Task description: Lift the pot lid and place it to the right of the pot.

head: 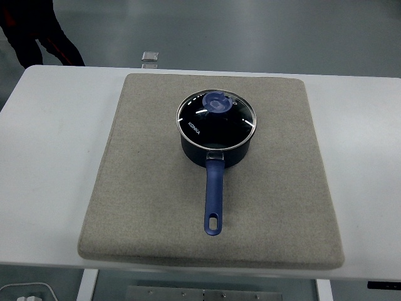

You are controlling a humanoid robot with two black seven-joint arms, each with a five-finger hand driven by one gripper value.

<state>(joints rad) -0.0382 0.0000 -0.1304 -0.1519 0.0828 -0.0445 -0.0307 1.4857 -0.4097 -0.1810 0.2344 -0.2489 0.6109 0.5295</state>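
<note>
A dark blue pot stands near the middle of a beige mat, its long blue handle pointing toward the near edge. The glass lid lies flat on the pot, closed, with a round blue knob toward its far side. Neither of my hands shows in the head view.
The mat lies on a white table. A person's dark legs stand beyond the table's far left corner. A small grey object lies on the floor behind the table. Bare mat stretches to the right of the pot.
</note>
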